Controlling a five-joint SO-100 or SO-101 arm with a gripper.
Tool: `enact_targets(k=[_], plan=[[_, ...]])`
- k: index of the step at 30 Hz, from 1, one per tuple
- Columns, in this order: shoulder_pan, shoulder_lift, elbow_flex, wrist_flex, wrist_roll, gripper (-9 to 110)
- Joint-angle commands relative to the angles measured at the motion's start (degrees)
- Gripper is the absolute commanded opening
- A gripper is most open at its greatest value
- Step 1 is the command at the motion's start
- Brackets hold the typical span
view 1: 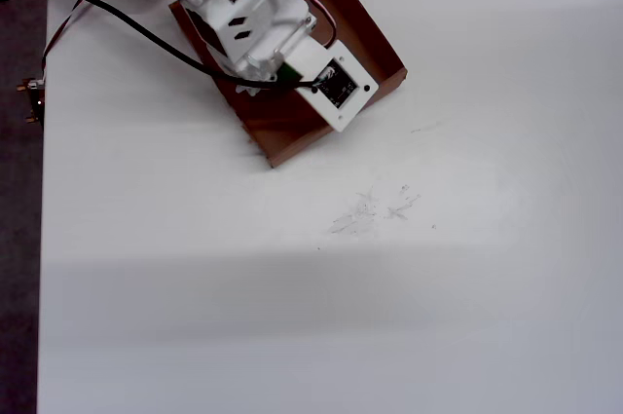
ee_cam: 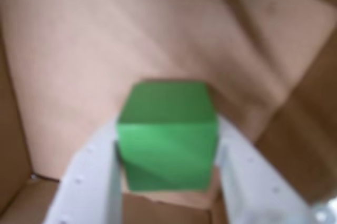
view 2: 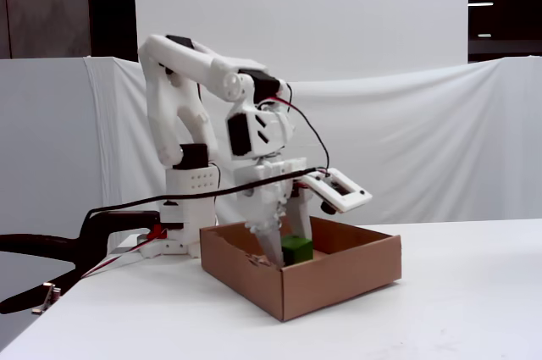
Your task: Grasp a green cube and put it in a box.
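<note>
**Cube down inside the box, my fingers at its two sides**

My gripper (ee_cam: 167, 155) sits low inside the box (view 2: 339, 279), and the green cube (ee_cam: 167, 134) is between my two white fingers (ee_cam: 92, 182). In the wrist view each finger lies against one side face of the cube, with no gap I can make out, so I judge that I am pinching it. The picture is soft, though, and I cannot swear the pads are pressing rather than just touching. Brown cardboard floor fills the view behind the cube, with a low wall rising at the left edge. In the fixed view the green cube (view 2: 297, 250) shows just above the near wall, down by my fingertips. Whether it already rests on the floor or hangs a little over it, I cannot tell. From overhead my arm (view 1: 263, 29) covers all but a bit of the cube, and the box's rim (view 1: 384, 49) shows around it on the white table (view 1: 389, 287).

The cube looks solid, stiff and light, with plain matte faces that should not slip much. Its flat opposite sides are the natural place to hold, squarely across the middle, as I appear to be doing. It seems sturdy enough that a short fall onto cardboard should do it no harm
</note>
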Motion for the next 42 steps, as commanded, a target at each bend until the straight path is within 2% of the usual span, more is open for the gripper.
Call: enact_targets(k=[1,23,30,42], plan=[[-0.6,0.0,0.1,-1.9,0.4,16],[-0.8,-2.8,1.8,-5.7,0.4,16],[-0.3,-1.8,1.6,-5.8,0.4,22],[6.3,11.8,-3.0,5.4,0.1,22]])
